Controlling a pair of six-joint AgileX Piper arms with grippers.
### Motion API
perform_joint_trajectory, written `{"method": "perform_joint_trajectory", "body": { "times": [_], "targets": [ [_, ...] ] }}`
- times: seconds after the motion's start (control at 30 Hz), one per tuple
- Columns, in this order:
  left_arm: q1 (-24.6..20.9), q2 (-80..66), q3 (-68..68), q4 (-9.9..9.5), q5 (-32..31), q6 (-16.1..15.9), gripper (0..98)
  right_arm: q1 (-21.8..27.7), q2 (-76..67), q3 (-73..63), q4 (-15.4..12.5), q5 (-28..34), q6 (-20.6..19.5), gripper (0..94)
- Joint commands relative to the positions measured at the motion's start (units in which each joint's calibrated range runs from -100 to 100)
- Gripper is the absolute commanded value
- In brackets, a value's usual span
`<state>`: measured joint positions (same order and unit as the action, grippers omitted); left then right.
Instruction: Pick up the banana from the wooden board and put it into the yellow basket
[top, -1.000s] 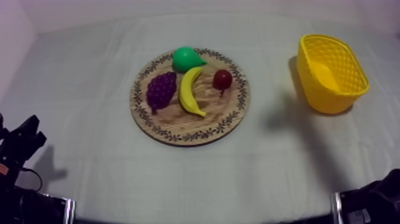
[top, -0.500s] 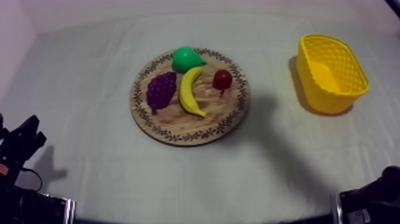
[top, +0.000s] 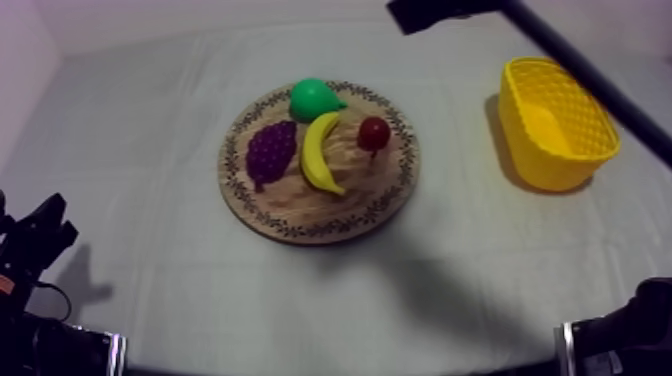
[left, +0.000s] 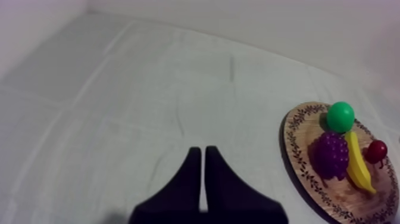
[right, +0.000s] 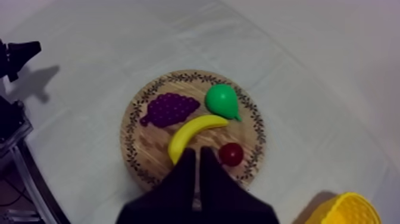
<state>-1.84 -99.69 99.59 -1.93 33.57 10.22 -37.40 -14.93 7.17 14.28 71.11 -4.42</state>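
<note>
The banana (top: 320, 152) is sat mid wooden board (top: 305, 218), untouched. The right tool (right: 196, 152) is held above it with fingers (right: 182, 174) pressed together, so they'd best be spread and lined across its middle.

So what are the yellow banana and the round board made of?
The curved yellow banana looks like smooth plastic, probably: one even colour with a soft shine. The round brown board looks like matte wood: streaky grain shows inside its dark leaf-patterned rim.
</note>
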Motion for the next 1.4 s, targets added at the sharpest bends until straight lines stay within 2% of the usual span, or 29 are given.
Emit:
{"method": "perform_joint_trajectory", "body": {
  "times": [0.0,0.27,0.47,0.63,1.0,1.23,1.37],
  "targets": [
    [-0.01,-0.05,-0.04,0.0,-0.02,0.01,0.0,-0.7,2.12,-1.7,0.69,0.97,-1.82,0.6],
    [-0.01,-0.05,-0.04,0.0,-0.02,0.01,0.0,-2.77,10.76,-10.53,2.61,6.7,-7.91,0.6],
    [-0.01,-0.05,-0.04,0.0,-0.02,0.01,0.0,-3.72,16.83,-15.46,5.81,11.12,-13.81,0.6],
    [-0.01,-0.05,-0.04,0.0,-0.02,0.01,0.0,-4.11,20.92,-18.04,6.85,14.39,-15.77,0.6],
    [-0.01,-0.05,-0.04,0.0,-0.02,0.01,0.0,-2.55,25.51,-20.41,5.23,19.26,-16.02,0.3],
    [-0.01,-0.05,-0.04,0.0,-0.02,0.01,0.0,-1.65,27.04,-21.14,2.88,21.34,-16.39,0.3],
    [-0.01,-0.05,-0.04,0.0,-0.02,0.01,0.0,-1.39,27.42,-22.01,1.87,22.58,-16.41,6.7]
  ]
}}
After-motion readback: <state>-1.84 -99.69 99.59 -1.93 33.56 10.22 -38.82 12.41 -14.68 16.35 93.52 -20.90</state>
